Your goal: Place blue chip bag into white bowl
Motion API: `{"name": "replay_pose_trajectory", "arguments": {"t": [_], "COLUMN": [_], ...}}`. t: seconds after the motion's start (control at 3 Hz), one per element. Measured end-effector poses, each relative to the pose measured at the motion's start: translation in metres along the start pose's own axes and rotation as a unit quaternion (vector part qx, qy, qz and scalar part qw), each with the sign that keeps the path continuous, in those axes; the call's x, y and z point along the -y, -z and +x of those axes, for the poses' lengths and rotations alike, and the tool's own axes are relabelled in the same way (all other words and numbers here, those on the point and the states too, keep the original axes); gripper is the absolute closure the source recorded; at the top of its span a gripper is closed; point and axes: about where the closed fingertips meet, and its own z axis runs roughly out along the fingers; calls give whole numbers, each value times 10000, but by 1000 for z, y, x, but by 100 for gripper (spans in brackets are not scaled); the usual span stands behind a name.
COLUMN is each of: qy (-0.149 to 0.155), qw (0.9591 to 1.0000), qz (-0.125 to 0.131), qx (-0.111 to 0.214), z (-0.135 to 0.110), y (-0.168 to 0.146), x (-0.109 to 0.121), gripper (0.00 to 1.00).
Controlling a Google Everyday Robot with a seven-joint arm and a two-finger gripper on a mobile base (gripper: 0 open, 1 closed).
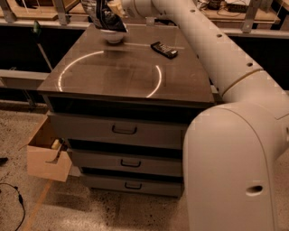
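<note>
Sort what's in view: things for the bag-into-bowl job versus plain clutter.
Job: gripper, at the cabinet's far edge, holding the blue chip bag over the white bowl.
Lying about: black bar packet on the cabinet top; cardboard box at its left side.
</note>
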Motion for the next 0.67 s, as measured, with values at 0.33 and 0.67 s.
{"name": "replay_pose_trajectory", "arguments": {"t": [0.33,0.67], "qy": [-5,-3], "qw": [10000,9998], "qz": [51,149], "qx": [13,112], "z": [-8,-17], "y": [-15,-53], "x": [7,5], "gripper": [100,100]}}
